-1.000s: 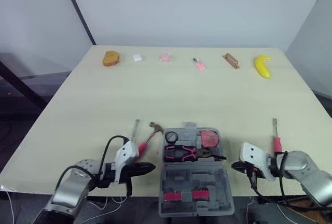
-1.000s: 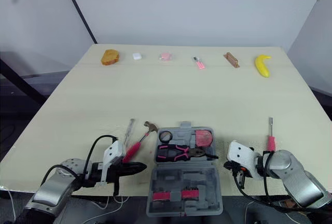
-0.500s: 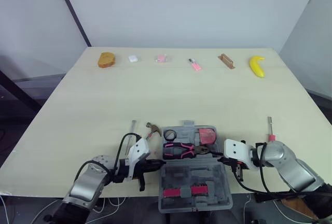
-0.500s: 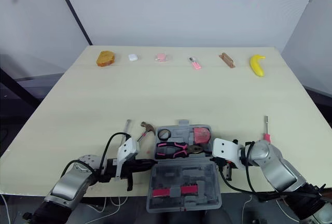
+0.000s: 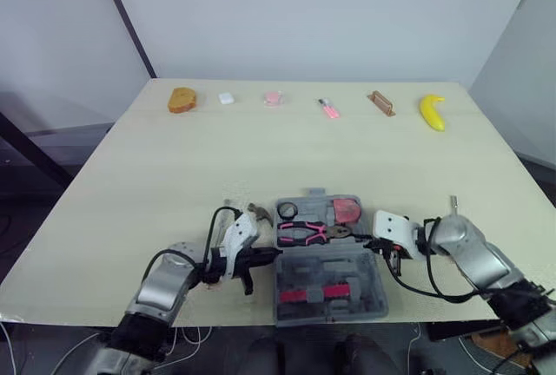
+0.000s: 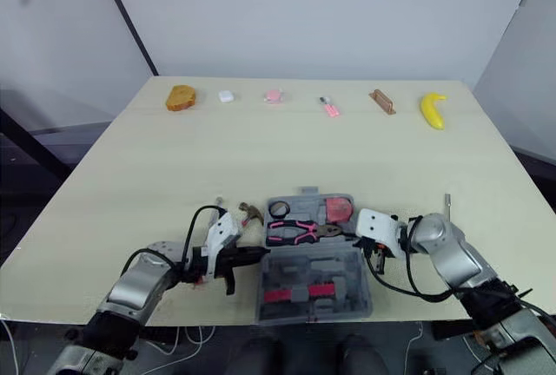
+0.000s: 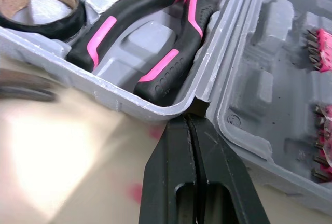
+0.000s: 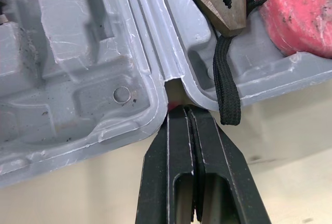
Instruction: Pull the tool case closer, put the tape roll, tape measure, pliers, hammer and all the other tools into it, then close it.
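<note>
Sitting wide open between the two arms is the case (image 5: 295, 275), down at the near edge of the worktop (image 5: 261, 158), tray half farther out and lid half nearer the robot. Inside the tray: the tape roll (image 7: 36, 24) in the left corner, the pink-and-black pliers (image 5: 302, 234) lying across the middle, the red tape measure (image 8: 298, 11) in the right corner. Its black cord (image 8: 224, 86) trails over the tray's rim right by the plier nose. A pink bit holder (image 5: 317, 293) sits in the lid half.

Now the arms, one on each end of the case. The left tool (image 7: 188, 123) has its two black fingers pressed tight together, nothing between them, tips right at the hinge gap on the case's left side. The right tool (image 8: 185, 112) mirrors it on the case's right side: fingers closed flat against each other, tips touching the notch where the two halves meet.

Some tools are not in the case. The hammer (image 5: 257, 212) lies just left of it, partly hidden by the left arm. A screwdriver (image 5: 453, 208) lies off to the case's right, beyond the right arm. Well beyond the case, a banana (image 5: 431, 111) lies at the worktop's far edge.
</note>
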Controlling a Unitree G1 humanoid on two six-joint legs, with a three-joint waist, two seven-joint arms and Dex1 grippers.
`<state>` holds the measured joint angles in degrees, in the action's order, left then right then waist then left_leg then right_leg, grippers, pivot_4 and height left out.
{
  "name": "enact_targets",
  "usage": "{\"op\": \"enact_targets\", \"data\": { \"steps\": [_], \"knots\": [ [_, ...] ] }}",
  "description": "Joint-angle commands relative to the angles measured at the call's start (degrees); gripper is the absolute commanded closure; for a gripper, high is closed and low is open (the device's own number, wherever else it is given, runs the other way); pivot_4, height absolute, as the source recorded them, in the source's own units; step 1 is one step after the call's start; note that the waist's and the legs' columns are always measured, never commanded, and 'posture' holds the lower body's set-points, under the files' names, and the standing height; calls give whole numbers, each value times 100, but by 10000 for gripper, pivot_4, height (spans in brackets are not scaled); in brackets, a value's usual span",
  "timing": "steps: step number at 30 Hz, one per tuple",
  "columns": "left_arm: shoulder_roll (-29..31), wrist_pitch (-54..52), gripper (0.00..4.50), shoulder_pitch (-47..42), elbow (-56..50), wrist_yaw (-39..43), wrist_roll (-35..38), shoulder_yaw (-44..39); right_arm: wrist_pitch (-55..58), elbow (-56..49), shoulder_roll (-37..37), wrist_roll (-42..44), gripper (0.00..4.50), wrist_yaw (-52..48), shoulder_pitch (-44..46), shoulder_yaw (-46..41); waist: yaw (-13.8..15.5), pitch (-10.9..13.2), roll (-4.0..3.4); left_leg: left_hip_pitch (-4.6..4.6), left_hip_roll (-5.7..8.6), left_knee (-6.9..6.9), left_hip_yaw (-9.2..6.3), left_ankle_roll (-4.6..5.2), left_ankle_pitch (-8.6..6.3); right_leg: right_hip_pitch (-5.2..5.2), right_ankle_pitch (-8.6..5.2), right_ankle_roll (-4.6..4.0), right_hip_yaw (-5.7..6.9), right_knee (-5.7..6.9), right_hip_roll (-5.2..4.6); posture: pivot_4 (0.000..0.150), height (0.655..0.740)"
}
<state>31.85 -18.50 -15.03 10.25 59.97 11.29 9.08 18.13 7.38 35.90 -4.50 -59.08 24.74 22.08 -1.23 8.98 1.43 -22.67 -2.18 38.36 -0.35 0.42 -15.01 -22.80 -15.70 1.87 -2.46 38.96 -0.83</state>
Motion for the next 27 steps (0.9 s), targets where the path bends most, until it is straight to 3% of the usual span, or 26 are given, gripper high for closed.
{"op": "enact_targets", "data": {
  "steps": [1, 27],
  "knots": [
    [-127, 167, 44680, -290, 201, -15, -26, 19, -166, 234, -204, -55, 45000, 45, 161, 71, -2, 0, 0, 0, 0, 0, 0, 0, 0, 0, 0, 0, -1, 0, 0, 1500, 7400],
    [-261, 274, 44680, -658, 566, -101, -231, -4, -223, 606, -476, -270, 45000, -68, 324, -50, 11, -1, -1, 3, 0, 0, -2, 0, 0, 1, 3, 0, -1, 3, -1, 1500, 7400]
  ]
}}
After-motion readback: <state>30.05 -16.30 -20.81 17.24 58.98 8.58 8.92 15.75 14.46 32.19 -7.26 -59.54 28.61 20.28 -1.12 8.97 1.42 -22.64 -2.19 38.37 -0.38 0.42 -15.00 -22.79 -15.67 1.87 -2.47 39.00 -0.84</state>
